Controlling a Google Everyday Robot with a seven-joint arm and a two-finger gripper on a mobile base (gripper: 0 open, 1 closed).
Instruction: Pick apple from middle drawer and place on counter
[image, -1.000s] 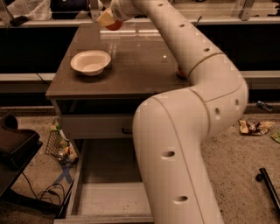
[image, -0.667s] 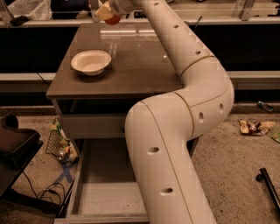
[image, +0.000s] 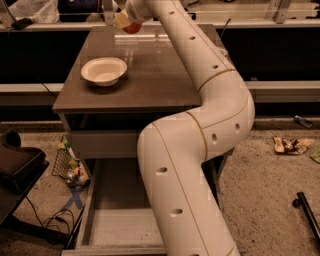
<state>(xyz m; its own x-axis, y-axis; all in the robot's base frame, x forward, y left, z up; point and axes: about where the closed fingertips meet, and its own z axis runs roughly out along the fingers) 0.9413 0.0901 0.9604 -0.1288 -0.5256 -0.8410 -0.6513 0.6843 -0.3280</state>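
My gripper (image: 124, 22) is at the top of the camera view, over the far edge of the counter (image: 150, 80). It is shut on the small red-orange apple (image: 132, 28), held well above the counter's back left part. The middle drawer (image: 86, 215) stands pulled out below, near the floor. What shows of its flat floor is bare, and my arm hides its right part. The arm runs from the bottom of the view up across the counter's right side.
A white bowl (image: 103, 70) sits on the counter's left side, in front of the gripper. A black object sits on a black stand at left, and cables lie on the floor, beside a wire basket with litter (image: 67, 167). Wrappers (image: 290, 145) and a black bar (image: 307, 212) lie on the floor at right.
The arm's elbow and lower links have swung a little to the left. The gripper with the apple stays at about the same spot over the counter's far edge.
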